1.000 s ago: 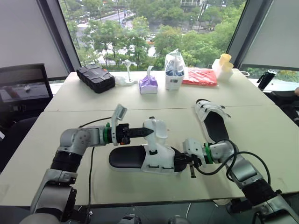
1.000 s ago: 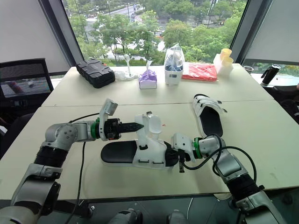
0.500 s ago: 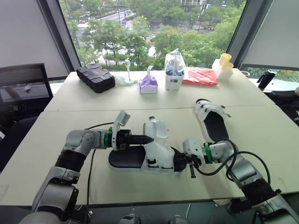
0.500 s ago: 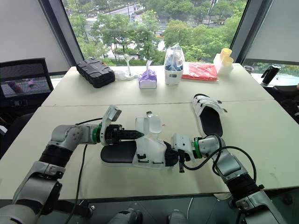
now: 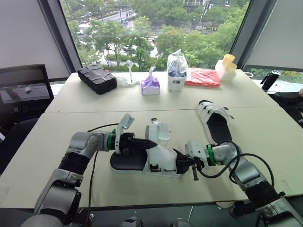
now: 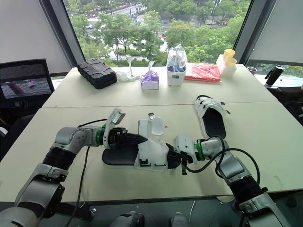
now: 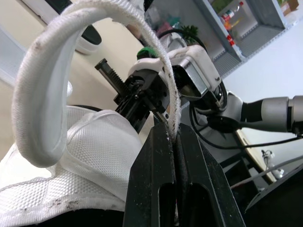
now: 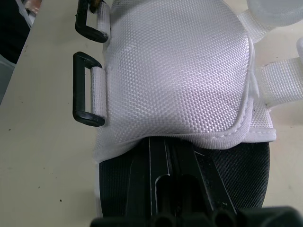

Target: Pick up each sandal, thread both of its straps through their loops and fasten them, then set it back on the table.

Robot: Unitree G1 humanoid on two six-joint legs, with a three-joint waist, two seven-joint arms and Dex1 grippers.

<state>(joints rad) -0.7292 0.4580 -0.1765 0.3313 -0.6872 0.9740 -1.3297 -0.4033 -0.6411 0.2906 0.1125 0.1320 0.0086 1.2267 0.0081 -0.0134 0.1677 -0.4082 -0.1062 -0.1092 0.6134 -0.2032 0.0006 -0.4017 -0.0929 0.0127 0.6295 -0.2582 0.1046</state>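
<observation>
White strap (image 7: 42, 94) pinched tight in left gripper (image 7: 174, 137), arching over near sandal (image 5: 163, 158). Lies flat on table (image 5: 118, 189) between both arms. Right gripper (image 5: 182, 164) tucked under toe upper, jaws nearly together.

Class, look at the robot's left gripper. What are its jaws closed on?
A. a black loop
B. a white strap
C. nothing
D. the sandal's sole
B: in the left wrist view, the jaws of the left gripper are shut on the white strap, which arcs up from the near sandal.
</observation>
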